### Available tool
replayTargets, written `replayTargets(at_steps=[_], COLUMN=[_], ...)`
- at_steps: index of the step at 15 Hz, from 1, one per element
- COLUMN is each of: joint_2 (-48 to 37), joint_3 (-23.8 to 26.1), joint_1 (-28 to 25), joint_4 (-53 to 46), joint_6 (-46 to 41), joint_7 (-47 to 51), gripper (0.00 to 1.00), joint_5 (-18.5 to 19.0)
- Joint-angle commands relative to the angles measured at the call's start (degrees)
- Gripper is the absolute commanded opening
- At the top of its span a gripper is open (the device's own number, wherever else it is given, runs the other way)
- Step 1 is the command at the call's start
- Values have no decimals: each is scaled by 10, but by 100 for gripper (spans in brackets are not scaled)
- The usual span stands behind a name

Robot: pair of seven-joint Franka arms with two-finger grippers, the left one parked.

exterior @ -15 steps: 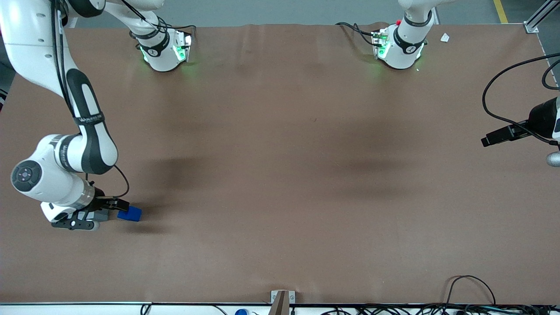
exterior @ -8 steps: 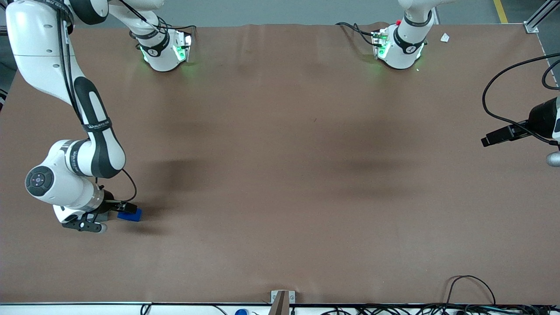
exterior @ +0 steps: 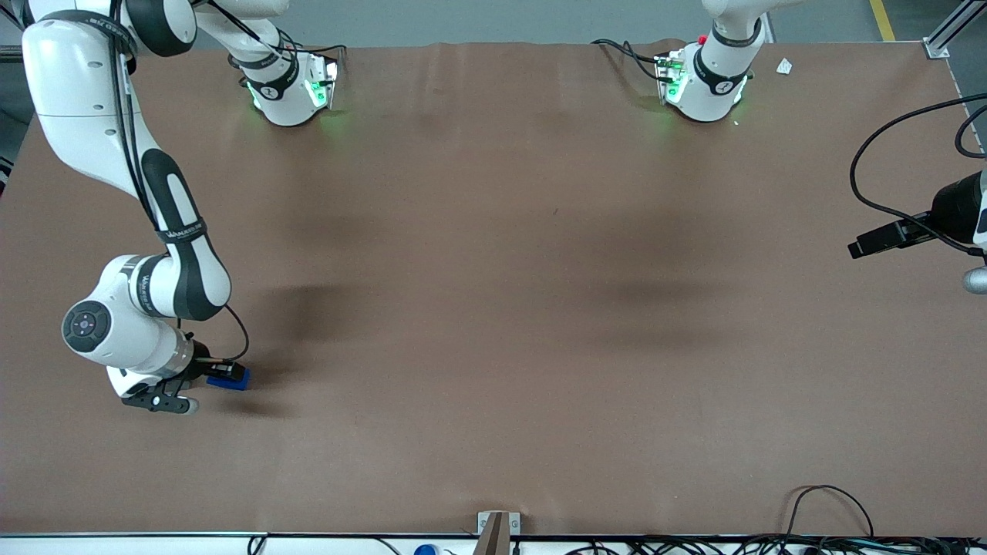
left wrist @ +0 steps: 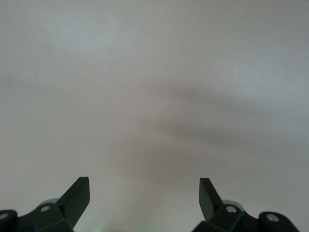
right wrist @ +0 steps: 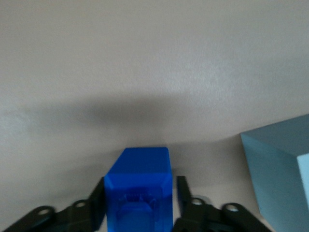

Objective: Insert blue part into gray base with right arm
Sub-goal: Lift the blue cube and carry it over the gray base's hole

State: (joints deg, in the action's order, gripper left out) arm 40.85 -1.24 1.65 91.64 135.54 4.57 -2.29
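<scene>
Black two-finger tool (right wrist: 139, 203) down low at the working arm's end of the brown tabletop (exterior: 540, 308), fingers (right wrist: 97, 195) straddling the small bright blue plastic block (right wrist: 139, 186), looks unclenched, not squeezing yet. Light gray plastic cube (right wrist: 280, 169) just beside. Could easily nudge the block sideways or grip it crooked, then jam at the recess.

I am seeing small white lettering on two dark bands of the right arm (exterior: 179, 223), up the arm from the gripper (exterior: 222, 373) hanging at the blue part (exterior: 236, 379). I am not managing to read any of it.
</scene>
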Motion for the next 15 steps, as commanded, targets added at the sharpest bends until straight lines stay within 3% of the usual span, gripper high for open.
replayTargets(at_steps=[1, 7, 15], joint_2=[-2, -33, -32], joint_3=[2, -2, -3], joint_1=[-2, 5, 80], joint_4=[-25, -132, -136], joint_6=[-24, -217, -222], joint_7=[5, -32, -266], gripper=[1, 1, 0], joint_5=[-9, 3, 11])
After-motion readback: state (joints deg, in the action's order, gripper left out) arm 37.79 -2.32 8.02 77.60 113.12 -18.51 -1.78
